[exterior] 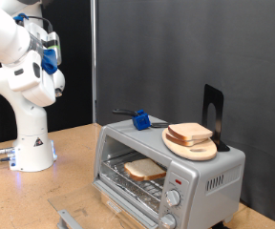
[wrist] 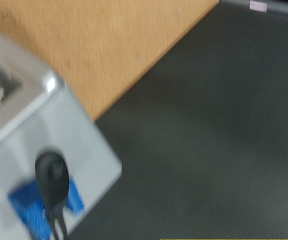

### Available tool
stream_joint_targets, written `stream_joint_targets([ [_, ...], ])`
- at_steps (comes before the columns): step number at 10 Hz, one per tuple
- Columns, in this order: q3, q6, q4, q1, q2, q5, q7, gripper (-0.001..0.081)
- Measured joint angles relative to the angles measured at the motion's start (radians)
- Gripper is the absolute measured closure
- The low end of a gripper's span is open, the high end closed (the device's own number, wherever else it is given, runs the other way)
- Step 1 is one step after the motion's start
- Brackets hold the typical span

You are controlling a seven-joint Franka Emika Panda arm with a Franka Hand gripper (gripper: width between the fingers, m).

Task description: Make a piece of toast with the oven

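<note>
Oven (exterior: 166,164) sits up front with its door dropped open and a piece of toast (exterior: 144,170) lying on the rack inside; on its roof there's a wooden plate (exterior: 191,149) with more bread, plus a blue-headed tool (exterior: 137,118); the gripper isn't clearly visible, can't tell whether it's spread or closed

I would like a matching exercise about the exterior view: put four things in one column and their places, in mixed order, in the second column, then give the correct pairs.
Things:
1. slice of bread
2. round wooden plate
3. blue tool
4. oven door

Places:
A. on the oven's top, nearer the exterior view's right
B. on the wire rack inside the oven
C. folded down open in front
D. on the oven's top, nearer the exterior view's left

Pairs: 1-B, 2-A, 3-D, 4-C
</note>
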Motion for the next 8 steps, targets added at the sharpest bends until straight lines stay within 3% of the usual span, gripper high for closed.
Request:
stream_joint_targets([
  [4, -0.049, 0.012, -0.156, -0.033, -0.03, 0.298, 0.102, 0.0124],
  [5, -0.061, 0.034, -0.215, -0.046, -0.071, 0.362, 0.132, 0.0124],
  [6, -0.058, 0.026, -0.208, -0.045, -0.067, 0.338, 0.128, 0.0124],
  [8, -0.051, -0.033, -0.204, -0.044, -0.045, 0.309, 0.31, 0.0124],
])
